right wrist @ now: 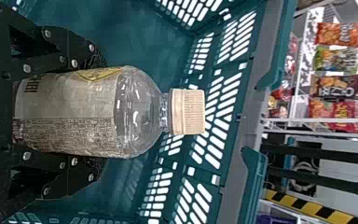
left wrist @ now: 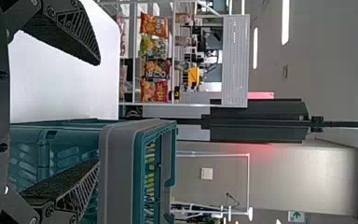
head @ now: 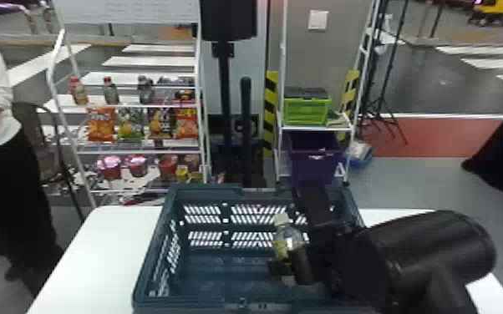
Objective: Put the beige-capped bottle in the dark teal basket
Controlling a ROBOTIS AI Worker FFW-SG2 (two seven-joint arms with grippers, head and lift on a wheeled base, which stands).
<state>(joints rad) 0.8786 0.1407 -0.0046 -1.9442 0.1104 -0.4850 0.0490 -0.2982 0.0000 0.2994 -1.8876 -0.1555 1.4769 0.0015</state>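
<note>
White table [head: 108, 242]; right tool [head: 290, 266] pinches beige-capped bottle [right wrist: 74, 112] inside basket [head: 204, 302]; left tool [left wrist: 98, 112] spread.

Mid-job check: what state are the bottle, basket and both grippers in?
Beige-capped bottle: cap on, roughly upright, held inside the basket.
Dark teal basket: upright, open-topped.
Right gripper: fingers closed on the bottle.
Left gripper: fingers open.

The right gripper [head: 290, 267] is closed around a clear plastic bottle [right wrist: 137, 112] with a ribbed beige cap [right wrist: 188, 112] and pale printed label [right wrist: 70, 100], inside a dark teal plastic basket [right wrist: 121, 28]. Beyond, colourful snack bags [right wrist: 338, 35] sit on a white wire rack [right wrist: 307, 121].
</note>
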